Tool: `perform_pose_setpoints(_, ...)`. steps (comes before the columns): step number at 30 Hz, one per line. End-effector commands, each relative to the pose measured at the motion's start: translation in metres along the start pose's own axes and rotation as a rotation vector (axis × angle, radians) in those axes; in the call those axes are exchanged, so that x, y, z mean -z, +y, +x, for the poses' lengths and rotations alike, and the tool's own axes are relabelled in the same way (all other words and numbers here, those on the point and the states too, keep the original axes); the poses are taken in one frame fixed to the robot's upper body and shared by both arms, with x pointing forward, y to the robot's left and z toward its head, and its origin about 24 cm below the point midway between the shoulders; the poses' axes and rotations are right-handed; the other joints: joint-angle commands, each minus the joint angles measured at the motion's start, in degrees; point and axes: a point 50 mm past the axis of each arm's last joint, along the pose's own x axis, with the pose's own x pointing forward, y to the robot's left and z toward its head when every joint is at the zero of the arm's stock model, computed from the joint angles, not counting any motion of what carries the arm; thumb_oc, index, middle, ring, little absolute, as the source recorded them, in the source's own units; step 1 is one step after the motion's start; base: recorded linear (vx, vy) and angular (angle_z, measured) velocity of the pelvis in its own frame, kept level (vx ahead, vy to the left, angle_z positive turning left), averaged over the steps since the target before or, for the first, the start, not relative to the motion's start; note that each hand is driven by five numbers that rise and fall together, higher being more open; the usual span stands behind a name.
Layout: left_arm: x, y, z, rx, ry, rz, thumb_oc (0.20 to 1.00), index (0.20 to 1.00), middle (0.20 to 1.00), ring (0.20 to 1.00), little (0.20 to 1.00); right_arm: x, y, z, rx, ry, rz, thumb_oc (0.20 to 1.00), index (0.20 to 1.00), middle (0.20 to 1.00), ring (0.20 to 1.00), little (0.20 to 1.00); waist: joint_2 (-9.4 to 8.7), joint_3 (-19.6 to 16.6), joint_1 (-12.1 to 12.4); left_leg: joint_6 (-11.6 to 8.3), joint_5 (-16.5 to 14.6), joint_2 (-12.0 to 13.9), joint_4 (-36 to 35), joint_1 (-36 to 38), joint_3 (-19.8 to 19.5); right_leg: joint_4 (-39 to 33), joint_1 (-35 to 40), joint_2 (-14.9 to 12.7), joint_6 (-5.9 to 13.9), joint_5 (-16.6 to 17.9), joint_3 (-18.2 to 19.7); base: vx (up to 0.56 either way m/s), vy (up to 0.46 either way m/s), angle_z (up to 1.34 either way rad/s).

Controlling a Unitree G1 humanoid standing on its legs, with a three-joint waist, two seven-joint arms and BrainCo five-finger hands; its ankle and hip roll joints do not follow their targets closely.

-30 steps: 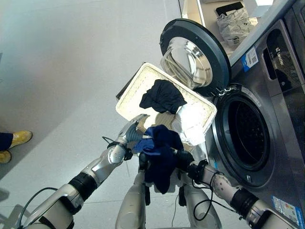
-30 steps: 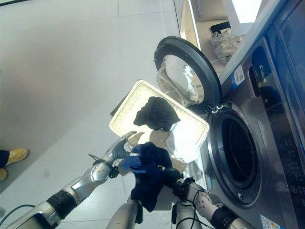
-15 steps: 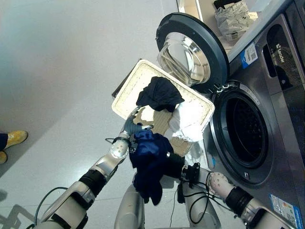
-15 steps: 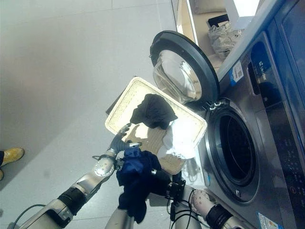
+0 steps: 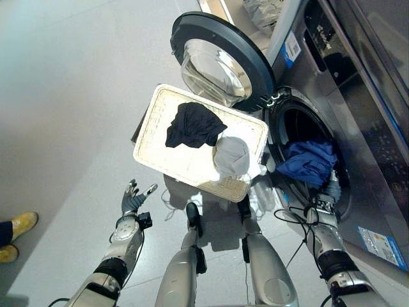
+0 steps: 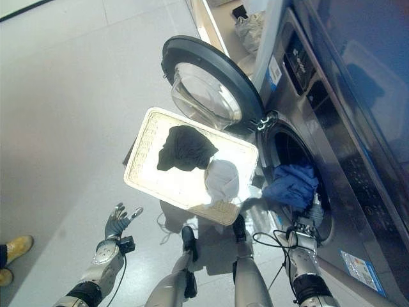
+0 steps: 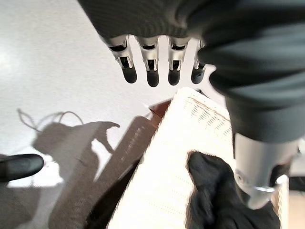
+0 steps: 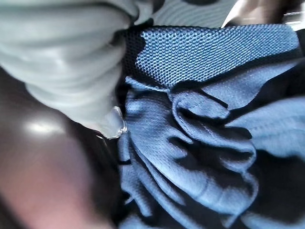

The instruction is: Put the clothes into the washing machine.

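A blue garment (image 5: 308,161) lies bunched in the mouth of the washing machine drum (image 5: 295,123); up close the same blue garment (image 8: 190,143) shows its folds. My right hand (image 5: 330,190) is at the lower rim of the opening, against the cloth's lower edge. A white basket (image 5: 148,125) stands in front of the machine. In it lie a black garment (image 5: 192,125) and a pale grey-white garment (image 5: 231,155). My left hand (image 5: 131,199) hangs open over the floor, left of the basket and apart from it, its fingers (image 7: 152,71) straight and empty.
The round door (image 5: 223,61) stands swung open behind the basket, hinged at the drum's left. A dark stand (image 7: 124,157) shows under the basket's edge. A person's yellow shoes (image 5: 19,225) are at the far left on the grey floor.
My right hand carried the blue garment from in front of the basket into the drum mouth. My left hand let go of it and drew back to the left. The camera shifted too.
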Motion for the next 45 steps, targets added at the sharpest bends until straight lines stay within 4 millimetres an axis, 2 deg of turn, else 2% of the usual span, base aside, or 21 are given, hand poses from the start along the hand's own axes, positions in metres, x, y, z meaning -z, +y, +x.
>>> perform_pose_setpoints(1,-0.007,0.006,0.005,-0.026,-0.037,-0.061,1.000,1.000,1.000,1.000,1.000,-0.064,0.035,0.020,-0.004,-0.371,0.044,0.200,0.200,0.200,0.200,0.200,1.12,-0.9,-1.8,1.97,-7.1,-5.6,6.4,-2.7,-0.2,9.5,-4.0,1.6,0.77,-8.7,-1.9,0.05,0.008,-0.05)
perform_pose_setpoints(5,-0.007,0.003,0.008,0.010,-0.019,-0.062,1.000,1.000,1.000,1.000,1.000,-0.120,0.065,0.039,0.135,-0.614,0.060,0.200,0.200,0.200,0.200,0.200,2.94,-0.9,-1.7,1.71,-6.8,-5.8,8.1,-5.2,0.0,11.6,-6.6,1.6,0.45,-9.4,-1.4,0.05,-0.008,-0.14)
perform_pose_setpoints(6,-0.007,0.002,0.009,0.016,-0.020,-0.062,1.000,1.000,1.000,1.000,1.000,-0.122,0.068,0.040,0.142,-0.623,0.061,0.200,0.200,0.200,0.200,0.200,3.11,-0.9,-1.6,1.70,-6.8,-5.8,8.2,-5.4,0.0,11.7,-6.9,1.6,0.44,-9.4,-1.4,0.04,-0.046,-0.02)
perform_pose_setpoints(7,-0.011,-0.003,0.010,0.037,-0.028,-0.053,1.000,1.000,1.000,1.000,1.000,-0.138,0.084,0.046,0.161,-0.671,0.059,0.200,0.200,0.200,0.200,0.200,3.69,-0.9,-1.2,1.63,-6.5,-6.0,8.8,-6.9,-0.3,12.5,-8.3,1.6,0.38,-9.5,-1.5,0.03,-0.042,-0.01)
perform_pose_setpoints(8,-0.012,-0.005,0.010,0.043,-0.030,-0.053,1.000,1.000,1.000,1.000,1.000,-0.140,0.088,0.046,0.165,-0.682,0.054,0.200,0.200,0.200,0.200,0.200,3.85,-0.9,-1.1,1.62,-6.5,-6.0,9.0,-7.2,-0.3,12.8,-8.6,1.5,0.38,-9.5,-1.5,0.03,-0.090,-0.05)
perform_pose_setpoints(9,-0.016,-0.010,0.011,0.069,-0.045,-0.041,1.000,1.000,1.000,1.000,1.000,-0.148,0.103,0.051,0.161,-0.698,0.036,0.200,0.200,0.200,0.200,0.200,4.41,-0.9,-0.5,1.59,-6.2,-6.2,9.7,-9.0,-0.6,13.6,-10.2,1.5,0.32,-9.6,-1.7,0.01,-0.079,-0.07)
perform_pose_setpoints(11,-0.020,-0.014,0.011,0.080,-0.054,-0.039,1.000,1.000,1.000,1.000,1.000,-0.151,0.111,0.054,0.151,-0.698,0.037,0.200,0.200,0.200,0.200,0.200,4.71,-0.9,-0.3,1.60,-6.1,-6.3,10.1,-10.0,-0.7,14.3,-11.2,1.5,0.29,-9.7,-1.8,0.00,-0.076,-0.04)
perform_pose_setpoints(15,-0.041,-0.031,0.012,0.160,-0.121,-0.025,1.000,1.000,1.000,1.000,1.000,-0.145,0.153,0.068,0.043,-0.614,0.036,0.200,0.200,0.200,0.200,0.200,6.08,-0.9,1.5,1.61,-5.0,-6.4,11.2,-15.7,-1.6,17.3,-16.9,1.8,-0.14,-10.3,-2.5,0.00,-0.121,-0.07)
perform_pose_setpoints(19,-0.051,-0.040,0.009,0.213,-0.180,-0.011,1.000,1.000,1.000,1.000,1.000,-0.144,0.167,0.072,0.026,-0.574,0.111,0.200,0.200,0.200,0.200,0.200,6.92,-0.9,2.7,1.51,-4.5,-6.2,12.2,-19.5,-1.7,20.0,-20.7,1.9,-0.49,-11.2,-3.4,0.01,-0.124,-0.01)
perform_pose_setpoints(23,-0.058,-0.045,0.004,0.250,-0.234,0.008,1.000,1.000,1.000,1.000,1.000,-0.154,0.178,0.069,0.002,-0.644,0.289,0.200,0.200,0.200,0.200,0.200,7.48,-0.9,3.7,1.27,-4.9,-6.2,13.8,-22.6,-2.2,23.3,-23.8,1.8,-0.76,-12.9,-4.5,0.02,-0.123,0.12)
perform_pose_setpoints(27,-0.061,-0.050,-0.005,0.282,-0.257,0.008,1.000,1.000,1.000,1.000,1.000,-0.177,0.210,0.049,-0.124,-0.884,0.457,0.200,0.200,0.200,0.200,0.200,8.30,-0.9,4.3,1.21,-4.9,-5.9,14.8,-24.8,-2.6,26.0,-26.3,1.5,-0.87,-14.1,-5.1,0.02,-0.041,0.07)
perform_pose_setpoints(28,-0.062,-0.052,-0.006,0.286,-0.261,0.003,1.000,1.000,1.000,1.000,1.000,-0.181,0.222,0.039,-0.175,-0.981,0.451,0.514,0.514,0.514,0.514,0.514,8.50,-0.9,4.4,1.29,-4.5,-5.8,15.0,-25.9,-2.7,26.4,-27.5,1.7,-0.98,-13.6,-5.0,0.00,0.000,0.00)
perform_pose_setpoints(29,-0.062,-0.054,-0.007,0.289,-0.258,0.003,1.000,1.000,1.000,1.000,1.000,-0.183,0.226,0.036,-0.186,-1.010,0.441,1.000,1.000,1.000,1.000,1.000,8.53,-0.9,4.4,1.25,-5.0,-6.0,15.3,-25.8,-2.9,26.7,-27.4,1.7,-0.95,-14.2,-4.9,-0.01,-0.005,0.04)
perform_pose_setpoints(33,-0.067,-0.053,-0.006,0.291,-0.249,-0.009,1.000,1.000,1.000,1.000,1.000,-0.183,0.240,0.037,-0.171,-0.965,0.486,1.000,1.000,1.000,1.000,1.000,8.77,-0.9,4.4,1.25,-5.0,-5.9,16.5,-27.2,-2.8,28.2,-29.1,2.0,-1.00,-14.4,-4.5,0.01,0.004,0.02)
perform_pose_setpoints(36,-0.068,-0.051,-0.005,0.284,-0.253,-0.014,1.000,1.000,1.000,1.000,1.000,-0.180,0.237,0.045,-0.160,-0.891,0.467,1.000,1.000,1.000,1.000,1.000,8.77,-0.9,4.3,1.25,-4.9,-5.9,16.8,-27.6,-3.0,28.3,-29.4,2.1,-1.10,-14.3,-4.4,0.00,0.002,-0.03)
perform_pose_setpoints(39,-0.072,-0.051,-0.005,0.247,-0.272,-0.037,1.000,1.000,1.000,1.000,1.000,-0.152,0.220,0.070,-0.071,-0.583,0.364,1.000,1.000,1.000,1.000,1.000,9.05,-0.9,4.1,1.20,-4.8,-6.2,16.6,-27.5,-3.0,28.3,-29.5,2.3,-1.22,-14.4,-4.0,0.01,0.023,0.01)
perform_pose_setpoints(41,-0.076,-0.050,-0.004,0.228,-0.291,-0.046,1.000,1.000,1.000,1.000,1.000,-0.138,0.213,0.076,-0.034,-0.480,0.340,1.000,1.000,1.000,1.000,1.000,9.11,-0.9,4.2,1.24,-4.2,-6.1,16.4,-28.1,-2.9,27.8,-29.9,2.4,-1.34,-13.7,-4.1,-0.02,0.006,0.00)
perform_pose_setpoints(42,-0.081,-0.047,-0.003,0.184,-0.329,-0.052,1.000,1.000,1.000,1.000,1.000,-0.119,0.201,0.082,0.019,-0.358,0.291,1.000,1.000,1.000,1.000,1.000,9.04,-0.9,4.5,1.27,-3.9,-6.0,15.9,-28.2,-2.6,27.4,-30.0,2.5,-1.49,-13.5,-4.2,0.00,0.000,0.00)
perform_pose_setpoints(43,-0.081,-0.046,-0.004,0.167,-0.340,-0.053,1.000,1.000,1.000,1.000,1.000,-0.115,0.197,0.083,0.029,-0.336,0.284,1.000,1.000,1.000,1.000,1.000,8.90,-0.9,4.5,1.23,-4.4,-6.0,15.9,-27.7,-2.6,27.5,-29.5,2.4,-1.46,-14.1,-4.3,-0.03,-0.017,-0.01)
perform_pose_setpoints(44,-0.089,-0.042,-0.004,0.103,-0.396,-0.058,1.000,1.000,1.000,1.000,1.000,-0.104,0.177,0.086,0.058,-0.279,0.237,1.000,1.000,1.000,1.000,1.000,8.73,-0.9,4.7,1.17,-3.9,-5.9,15.7,-28.2,-2.6,27.2,-29.8,2.4,-1.49,-13.5,-4.5,0.00,0.000,0.00)
perform_pose_setpoints(45,-0.091,-0.042,-0.004,0.092,-0.407,-0.057,1.000,1.000,1.000,1.000,1.000,-0.103,0.174,0.086,0.058,-0.272,0.232,1.000,1.000,1.000,1.000,1.000,8.70,-0.9,4.8,1.17,-3.8,-5.9,15.6,-28.3,-2.6,27.1,-29.9,2.4,-1.51,-13.3,-4.5,-0.02,-0.035,0.00)
